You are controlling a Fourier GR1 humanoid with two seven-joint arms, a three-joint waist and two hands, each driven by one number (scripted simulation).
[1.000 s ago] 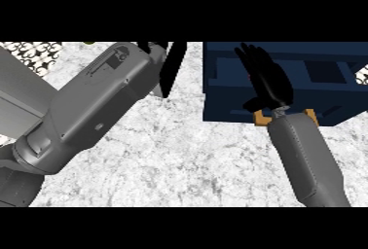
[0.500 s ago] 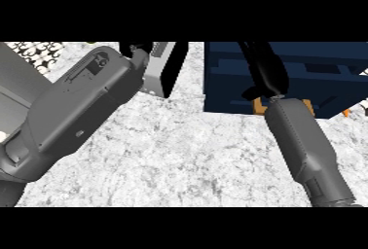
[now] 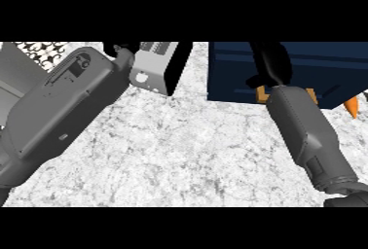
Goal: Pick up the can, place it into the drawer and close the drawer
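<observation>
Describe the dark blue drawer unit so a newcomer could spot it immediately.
Start from the speckled white counter and look to its top right corner. The drawer unit is the big dark blue box there, behind the right forearm; the neighbouring box to its left is light grey.

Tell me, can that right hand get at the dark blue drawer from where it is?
Probably yes. The right hand already lies over the dark blue drawer, with nothing visible between them. Whether its fingers are curled cannot be told.
</observation>
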